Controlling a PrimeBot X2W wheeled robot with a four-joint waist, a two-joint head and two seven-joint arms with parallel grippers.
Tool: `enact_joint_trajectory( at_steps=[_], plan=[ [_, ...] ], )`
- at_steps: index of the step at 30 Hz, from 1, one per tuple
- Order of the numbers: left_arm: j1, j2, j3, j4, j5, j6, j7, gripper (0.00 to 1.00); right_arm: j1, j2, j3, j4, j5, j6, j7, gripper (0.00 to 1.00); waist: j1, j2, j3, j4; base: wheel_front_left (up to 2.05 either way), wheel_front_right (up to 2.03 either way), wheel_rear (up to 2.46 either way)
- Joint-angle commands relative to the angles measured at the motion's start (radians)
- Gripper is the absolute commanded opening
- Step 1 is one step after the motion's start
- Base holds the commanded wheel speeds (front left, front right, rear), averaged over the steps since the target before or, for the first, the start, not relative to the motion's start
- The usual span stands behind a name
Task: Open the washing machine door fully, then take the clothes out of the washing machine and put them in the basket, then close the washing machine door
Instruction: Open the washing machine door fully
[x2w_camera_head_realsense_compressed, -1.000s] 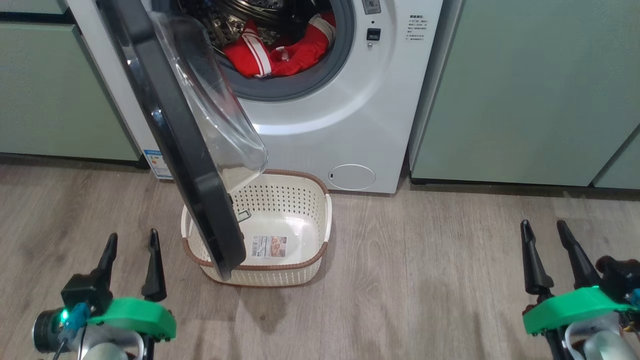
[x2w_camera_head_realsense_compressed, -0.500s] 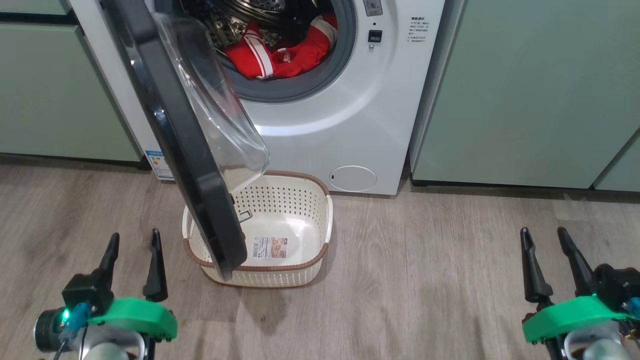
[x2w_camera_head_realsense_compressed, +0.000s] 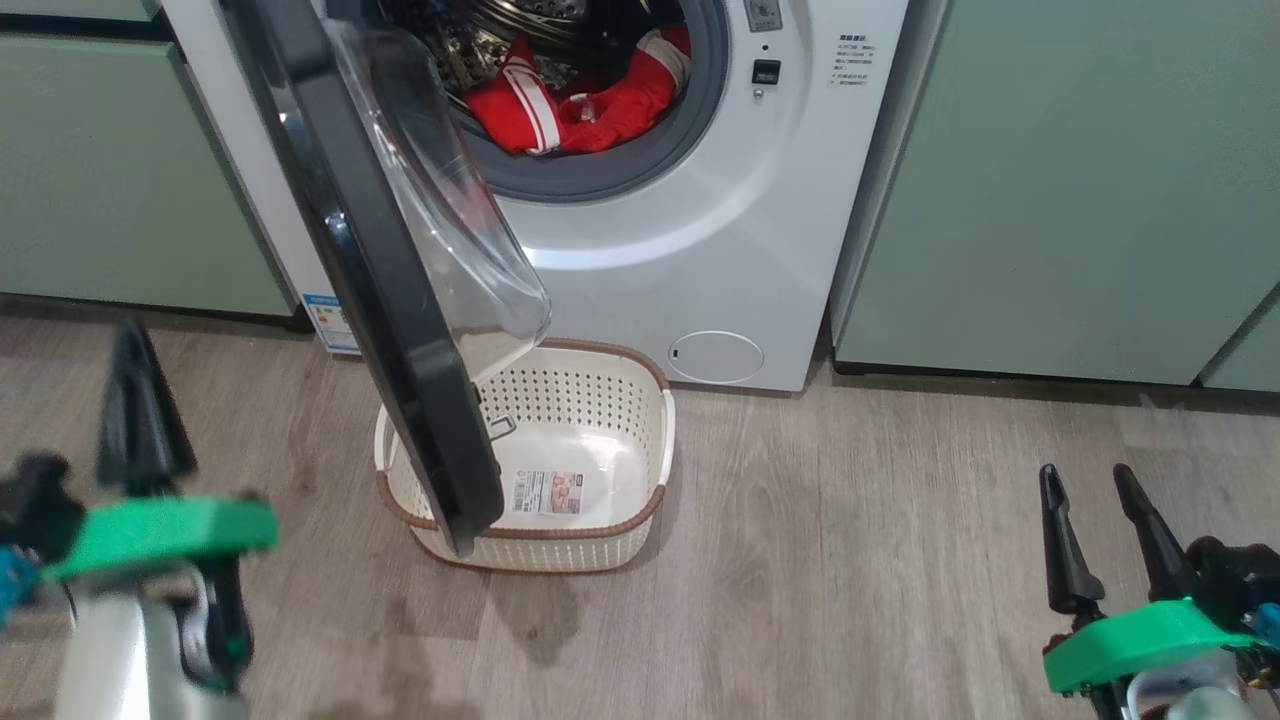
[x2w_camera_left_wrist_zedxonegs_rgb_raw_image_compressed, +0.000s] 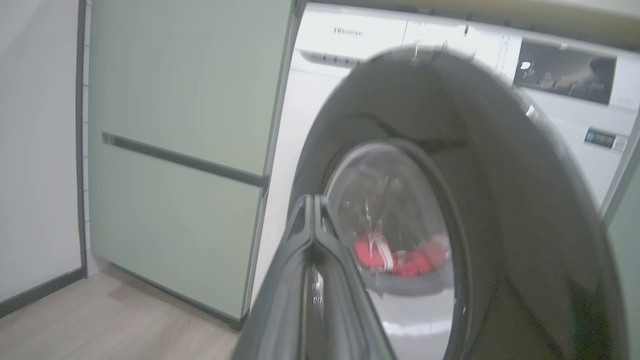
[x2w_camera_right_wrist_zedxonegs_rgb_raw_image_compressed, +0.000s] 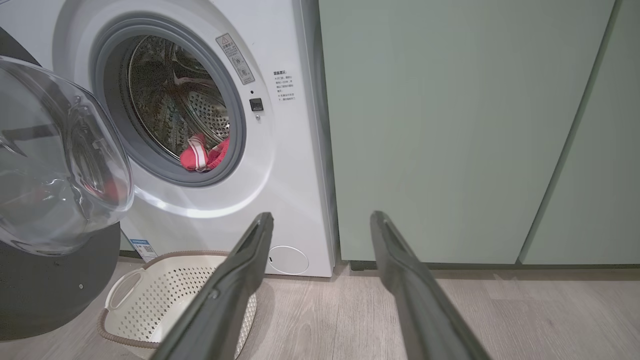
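Note:
The white washing machine (x2w_camera_head_realsense_compressed: 700, 250) has its door (x2w_camera_head_realsense_compressed: 380, 280) standing partly open, black rim edge-on and clear bowl hanging over the basket (x2w_camera_head_realsense_compressed: 600, 420). Red clothes (x2w_camera_head_realsense_compressed: 580, 95) with white stripes lie in the drum, also visible as clothes (x2w_camera_right_wrist_zedxonegs_rgb_raw_image_compressed: 202, 155) and, through the door's window, clothes (x2w_camera_left_wrist_zedxonegs_rgb_raw_image_compressed: 400, 255). The cream basket sits on the floor before the washer, holding no garment. My left gripper (x2w_camera_head_realsense_compressed: 130, 335) is blurred at the left, shut, its fingers (x2w_camera_left_wrist_zedxonegs_rgb_raw_image_compressed: 312, 200) pressed together before the door (x2w_camera_left_wrist_zedxonegs_rgb_raw_image_compressed: 500, 200). Lower right, my right gripper (x2w_camera_head_realsense_compressed: 1085, 475) is open and holds nothing.
Pale green cabinets (x2w_camera_head_realsense_compressed: 1050, 180) flank the washer on both sides. Wood-look floor (x2w_camera_head_realsense_compressed: 850, 560) spreads in front. In the right wrist view the open right gripper (x2w_camera_right_wrist_zedxonegs_rgb_raw_image_compressed: 321, 216) points at the washer's right edge, with the basket (x2w_camera_right_wrist_zedxonegs_rgb_raw_image_compressed: 165, 295) at lower left.
My left gripper has gone from open to shut, and that arm has swung up and leftward, blurred. The head camera has shifted slightly. The right gripper is unchanged.

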Motion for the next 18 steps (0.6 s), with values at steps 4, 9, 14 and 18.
enact_joint_trajectory(
  at_steps=[4,9,14,18],
  plan=[
    [-0.144,0.013,-0.028,-0.136,-0.006,0.008,-0.007,0.00,-0.011,-0.008,0.015,-0.029,-0.002,-0.001,-0.006,1.00,0.0000,0.0000,-0.003,0.004,0.00,0.00,0.00],
    [-0.252,0.013,-0.193,-0.266,-0.006,0.012,0.047,0.00,-0.012,-0.008,0.018,-0.027,0.001,-0.001,-0.006,1.00,0.0000,0.0000,-0.004,0.006,0.00,0.00,0.00],
    [-0.284,0.013,-0.440,-0.338,0.011,0.035,0.104,0.00,-0.014,-0.010,0.025,-0.029,0.002,-0.001,-0.006,1.00,0.0000,0.0000,0.003,-0.001,0.00,0.00,0.00],
    [-0.245,0.013,-0.626,-0.343,0.013,0.065,0.138,0.00,-0.017,-0.014,0.024,-0.033,0.004,-0.001,-0.006,1.00,0.0000,0.0000,0.010,-0.008,0.00,0.00,0.00]
  ],
)
